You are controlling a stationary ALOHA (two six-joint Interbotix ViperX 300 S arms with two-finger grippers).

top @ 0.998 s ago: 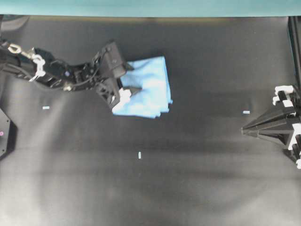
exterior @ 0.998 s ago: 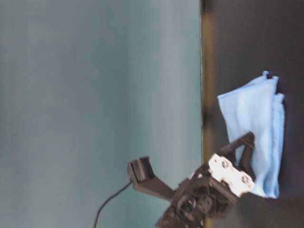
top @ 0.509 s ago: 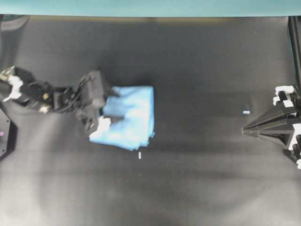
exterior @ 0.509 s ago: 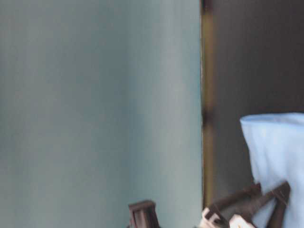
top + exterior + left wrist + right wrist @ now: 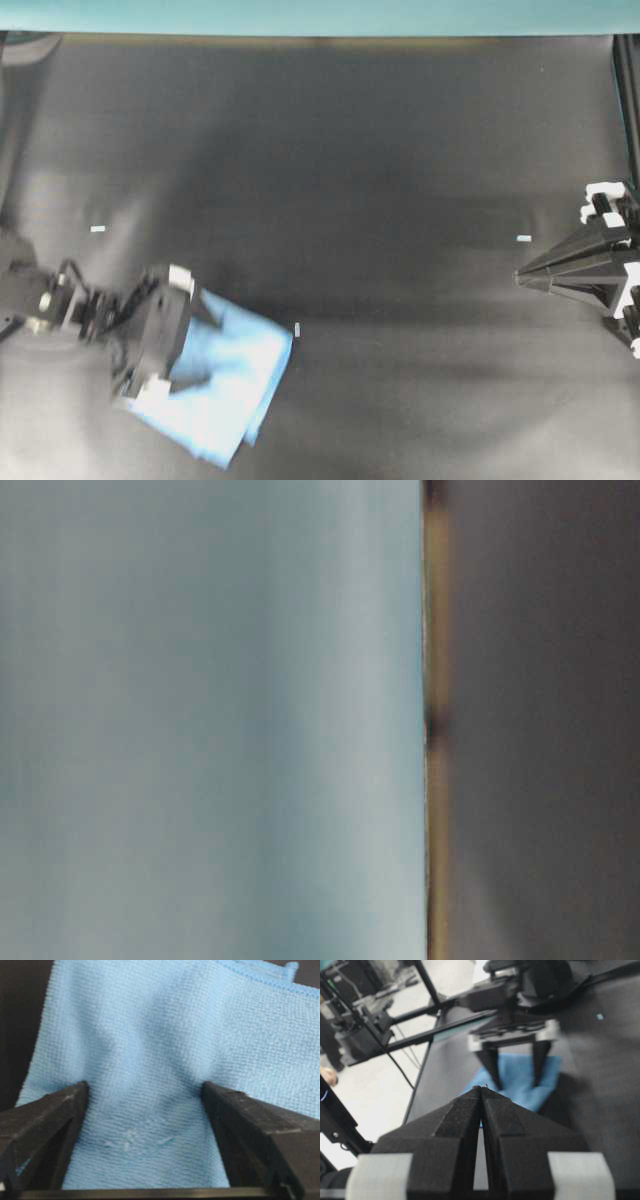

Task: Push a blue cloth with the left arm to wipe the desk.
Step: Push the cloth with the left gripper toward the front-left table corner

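Observation:
The blue cloth [image 5: 232,385] lies flat on the black desk [image 5: 350,150] at the front left. The left arm [image 5: 60,305] reaches in from the left edge. My left gripper [image 5: 207,349] is open, and its two fingers press down on the cloth's near half, one on each side. In the left wrist view the cloth [image 5: 150,1035] fills the space between the spread fingers [image 5: 55,1110]. My right gripper [image 5: 520,277] is shut and empty, and rests at the right edge. It also shows in the right wrist view [image 5: 481,1089], pointing at the cloth [image 5: 520,1082].
Small white tape marks lie at the left [image 5: 97,229], beside the cloth's corner [image 5: 297,330] and at the right [image 5: 524,238]. A teal border strip [image 5: 320,15] runs along the far edge. The table-level view shows only a teal wall and the desk [image 5: 540,730].
My left gripper has dragged the cloth from the upper middle of the desk down to the front left. Both have left the table-level view. The right gripper has not moved.

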